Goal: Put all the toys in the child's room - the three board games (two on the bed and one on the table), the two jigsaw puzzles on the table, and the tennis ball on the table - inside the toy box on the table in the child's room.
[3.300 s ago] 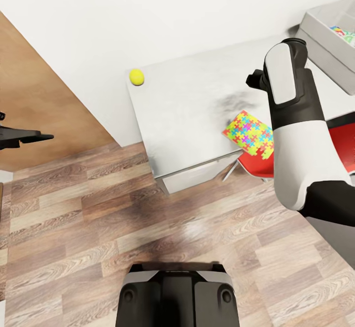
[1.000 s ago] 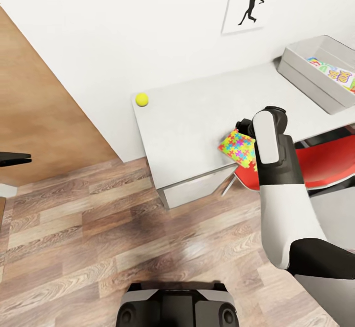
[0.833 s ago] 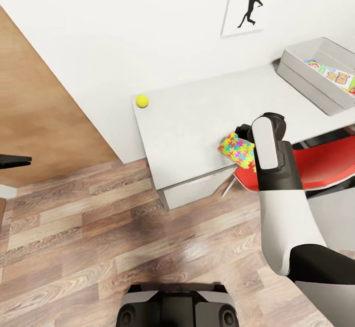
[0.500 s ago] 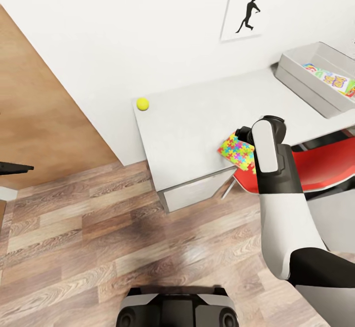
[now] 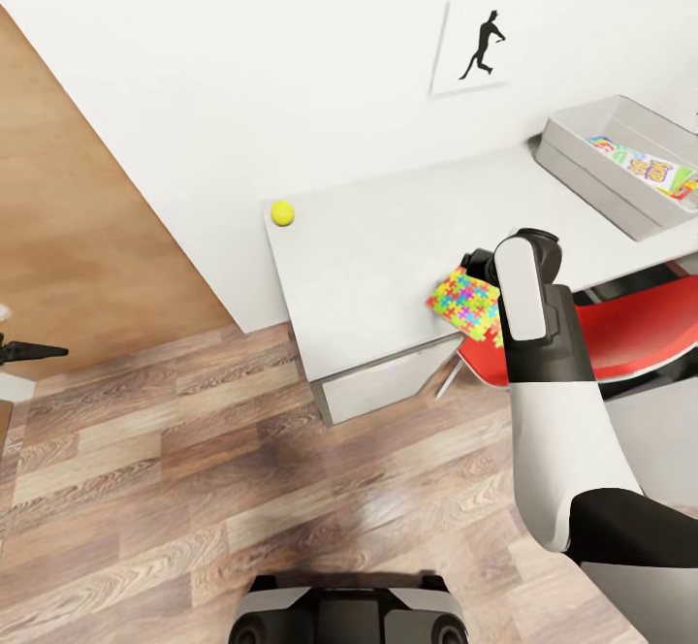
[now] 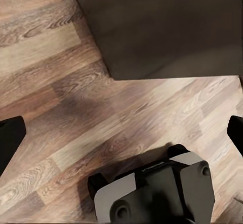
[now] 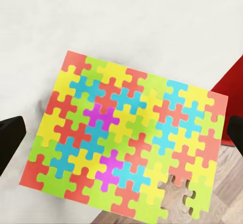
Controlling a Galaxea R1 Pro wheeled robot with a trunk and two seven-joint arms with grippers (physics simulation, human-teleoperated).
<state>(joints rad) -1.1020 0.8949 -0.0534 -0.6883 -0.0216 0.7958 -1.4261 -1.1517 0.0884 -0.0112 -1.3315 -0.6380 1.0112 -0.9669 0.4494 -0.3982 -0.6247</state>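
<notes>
A colourful jigsaw puzzle [image 5: 461,299] lies flat at the front edge of the white table [image 5: 378,246], one corner hanging over the edge. My right gripper [image 7: 121,135] hovers above the puzzle [image 7: 126,138], open, with a dark fingertip [image 7: 10,138] off each side and nothing between them. The yellow tennis ball [image 5: 282,212] rests at the table's far left corner by the wall. A grey toy box [image 5: 582,154] stands at the table's right end with a bright board game [image 5: 645,164] inside. My left gripper [image 6: 121,135] hangs open over the wooden floor, seen at the head view's left edge [image 5: 21,351].
A red chair [image 5: 630,324] is tucked under the table right of the puzzle. A drawer front [image 5: 383,382] faces me below the tabletop. A brown wooden panel [image 5: 78,227] stands at the left. My base [image 6: 152,191] sits on the plank floor.
The head camera has tilted up, showing more wall and toy box. My right arm came forward from mid-table to above the puzzle and has held there for the last second.
</notes>
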